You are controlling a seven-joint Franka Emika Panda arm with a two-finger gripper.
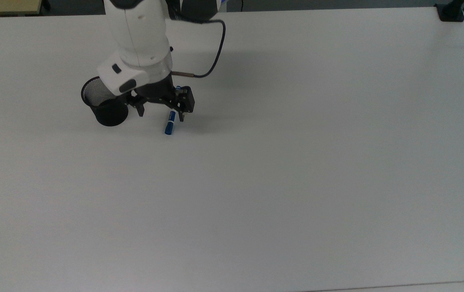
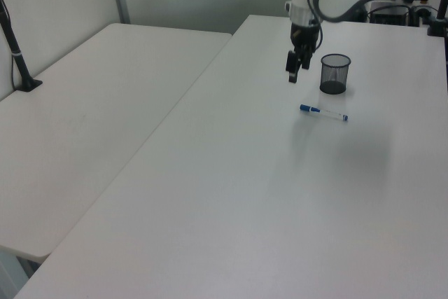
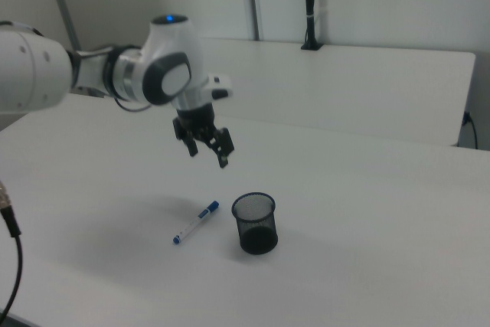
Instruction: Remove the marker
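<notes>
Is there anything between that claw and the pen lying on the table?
Nothing visible. The marker lies flat on the bare table, apart from the mesh cup. The gripper hangs open above it, with only air between them in the right view.

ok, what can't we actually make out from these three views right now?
- Marker: in the top view the gripper covers most of the white barrel; its cap pokes out.
- Marker barrel print: too small in the left view.
- Mesh cup: arm overlaps its rim in the top view.
- Cup interior: dark mesh, bottom hard to read in the right view.
</notes>
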